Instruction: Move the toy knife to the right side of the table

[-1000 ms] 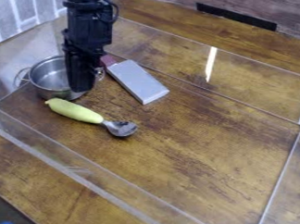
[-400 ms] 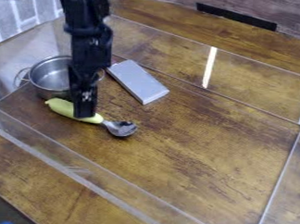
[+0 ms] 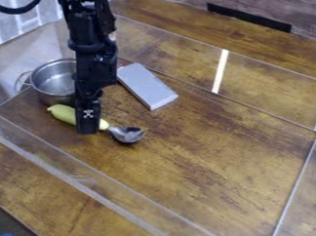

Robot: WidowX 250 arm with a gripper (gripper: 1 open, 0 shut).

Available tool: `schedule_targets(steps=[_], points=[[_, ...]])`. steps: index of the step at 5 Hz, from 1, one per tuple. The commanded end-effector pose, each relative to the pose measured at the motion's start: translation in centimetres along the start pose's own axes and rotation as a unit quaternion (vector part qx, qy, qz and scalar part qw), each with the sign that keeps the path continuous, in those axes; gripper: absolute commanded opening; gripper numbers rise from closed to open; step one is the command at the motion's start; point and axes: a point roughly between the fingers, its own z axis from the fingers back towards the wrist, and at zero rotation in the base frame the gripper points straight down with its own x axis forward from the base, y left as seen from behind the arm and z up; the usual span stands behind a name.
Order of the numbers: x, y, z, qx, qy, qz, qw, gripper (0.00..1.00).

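The toy knife [image 3: 64, 112] lies on the table [image 3: 211, 151] at the left, its yellow-green handle pointing left and its rounded silver tip [image 3: 126, 134] to the right. My black gripper [image 3: 91, 122] points straight down over the middle of the handle, low against it and covering part of it. One dark finger [image 3: 88, 123] shows in front of the handle. The jaws appear open around the handle, though the gap itself is hard to make out from this angle.
A small silver pot [image 3: 50, 80] stands just behind the knife at the left. A flat grey slab [image 3: 145, 84] lies to the right of the arm. Low clear acrylic walls [image 3: 67, 175] edge the tabletop. Bare wood stretches to the right.
The gripper has come down from over the pot's edge onto the knife's handle, and it has rolled a little. The knife has stayed in place.
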Motion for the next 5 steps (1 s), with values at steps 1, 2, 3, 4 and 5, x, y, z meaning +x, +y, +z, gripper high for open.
schedule_targets(steps=[1, 2, 3, 4, 5], points=[[0.7, -0.3, -0.6, -0.001, -0.004, -0.019, 0.9998, 0.00], [0.9, -0.2, -1.3, -0.003, -0.007, -0.024, 0.9997, 0.00], [1.0, -0.2, -1.9, -0.005, -0.009, -0.031, 0.9995, 1.00], [1.2, -0.2, -2.5, -0.008, -0.013, -0.039, 0.9991, 1.00], [1.3, -0.1, -3.1, -0.011, -0.014, -0.044, 0.9988, 0.00]])
